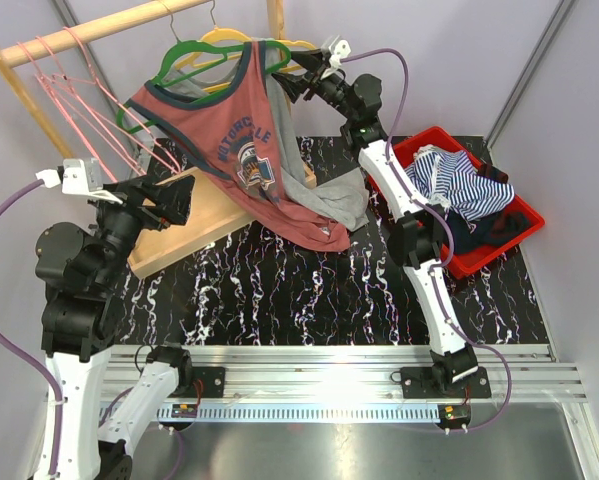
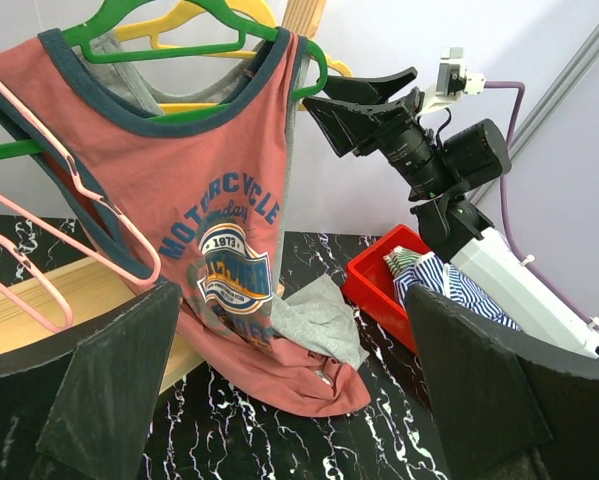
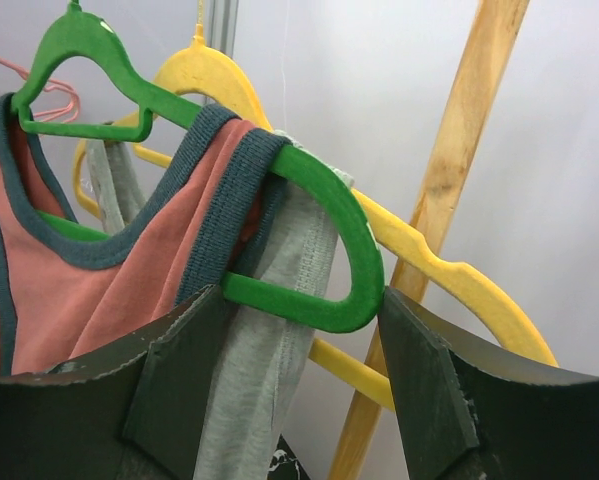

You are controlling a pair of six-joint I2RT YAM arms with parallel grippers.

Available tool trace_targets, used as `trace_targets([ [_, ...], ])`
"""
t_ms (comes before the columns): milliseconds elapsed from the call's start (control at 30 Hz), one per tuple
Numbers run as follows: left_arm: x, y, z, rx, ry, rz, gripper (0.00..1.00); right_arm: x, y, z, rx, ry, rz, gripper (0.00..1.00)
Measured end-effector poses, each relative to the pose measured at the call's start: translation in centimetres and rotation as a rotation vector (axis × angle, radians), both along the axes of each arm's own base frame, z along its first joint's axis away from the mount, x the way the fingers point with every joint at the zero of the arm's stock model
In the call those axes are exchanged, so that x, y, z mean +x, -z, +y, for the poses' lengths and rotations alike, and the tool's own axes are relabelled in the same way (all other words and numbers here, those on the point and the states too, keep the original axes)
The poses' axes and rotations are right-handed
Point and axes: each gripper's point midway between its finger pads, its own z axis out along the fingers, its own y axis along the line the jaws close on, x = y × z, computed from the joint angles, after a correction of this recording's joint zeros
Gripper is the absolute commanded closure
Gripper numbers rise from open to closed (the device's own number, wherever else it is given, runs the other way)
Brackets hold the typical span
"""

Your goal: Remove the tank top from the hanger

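Observation:
A red tank top (image 1: 244, 150) with navy trim and a motorcycle print hangs from a green hanger (image 1: 194, 57) on the wooden rail, its hem bunched on the table. My right gripper (image 1: 301, 75) is up at the hanger's right end. In the right wrist view its jaws (image 3: 304, 310) stand open on either side of the green hanger (image 3: 329, 200) loop and the navy strap (image 3: 219, 200). Left of the tank top (image 2: 209, 200), my left gripper (image 1: 184, 198) is wide open and holds nothing (image 2: 294, 300).
A yellow hanger (image 1: 229, 38) with a grey garment (image 1: 344, 200) hangs right behind the green one. Pink wire hangers (image 1: 79, 100) fill the rail's left. A wooden rack post (image 3: 449, 200) and base board (image 1: 179, 225) stand close by. A red bin (image 1: 519, 235) holds striped clothes.

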Motion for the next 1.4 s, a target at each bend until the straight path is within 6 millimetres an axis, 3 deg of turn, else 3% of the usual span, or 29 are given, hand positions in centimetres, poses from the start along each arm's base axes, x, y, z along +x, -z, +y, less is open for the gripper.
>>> trace_targets([
  [267, 0.0, -0.1, 0.0, -0.001, 0.000, -0.003, 0.01, -1.0, -0.1, 0.4, 0.001, -0.052, -0.037, 0.35],
  [467, -0.1, -0.2, 0.0, -0.001, 0.000, -0.007, 0.01, -1.6, 2.5, 1.5, -0.032, -0.117, -0.001, 0.41],
  [600, -0.2, -0.2, 0.0, -0.002, 0.000, -0.010, 0.01, -2.5, 3.2, 1.8, -0.051, -0.156, 0.017, 0.42],
  [1100, -0.4, -0.8, 0.0, -0.004, 0.005, -0.033, 0.01, -7.1, -2.7, 3.0, -0.014, -0.242, -0.092, 0.43],
  [1400, -1.3, -1.4, 0.1, -0.008, 0.005, -0.061, 0.01, -9.2, -2.2, 5.3, -0.020, -0.312, -0.081, 0.46],
])
